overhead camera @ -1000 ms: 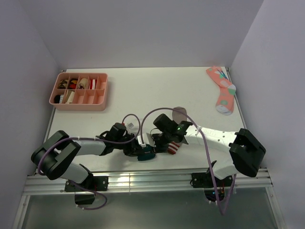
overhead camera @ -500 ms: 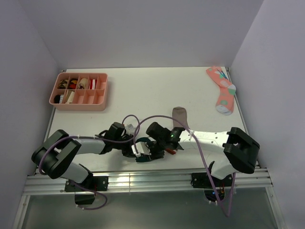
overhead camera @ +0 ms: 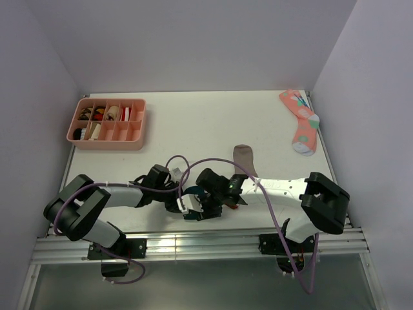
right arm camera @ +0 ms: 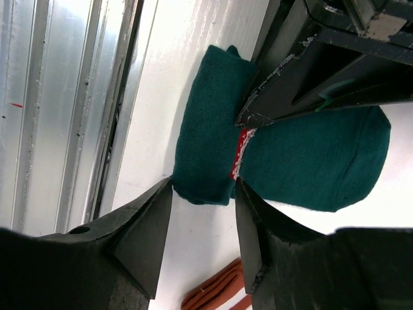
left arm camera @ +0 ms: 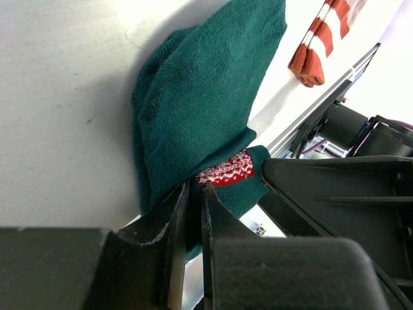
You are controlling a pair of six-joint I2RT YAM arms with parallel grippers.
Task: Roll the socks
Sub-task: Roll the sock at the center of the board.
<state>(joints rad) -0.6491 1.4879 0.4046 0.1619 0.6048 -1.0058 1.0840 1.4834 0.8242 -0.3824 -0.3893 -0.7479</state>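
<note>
The dark green sock point(left arm camera: 200, 110) lies near the table's front edge, one end folded into a roll point(right arm camera: 206, 129) with a red-and-white patch point(left arm camera: 226, 171); in the top view point(overhead camera: 192, 214) the grippers mostly hide it. My left gripper point(left arm camera: 193, 194) is shut on the sock's fold beside the patch. My right gripper point(right arm camera: 201, 190) is open, its tips flanking the end of the roll, facing the left gripper point(right arm camera: 322, 64). The taupe sock point(overhead camera: 244, 157) lies just beyond, its red-and-white striped cuff point(left arm camera: 322, 39) beside the green sock.
The metal rail point(right arm camera: 58, 110) along the table's front edge runs right next to the roll. A coral-pink spotted sock point(overhead camera: 301, 123) lies at the back right. A pink compartment tray point(overhead camera: 106, 143) with small items stands at the back left.
My right gripper has moved slightly lower and toward the front edge, still at the green sock beside the left gripper. The taupe sock's foot now shows a little more. The left gripper has stayed put.
</note>
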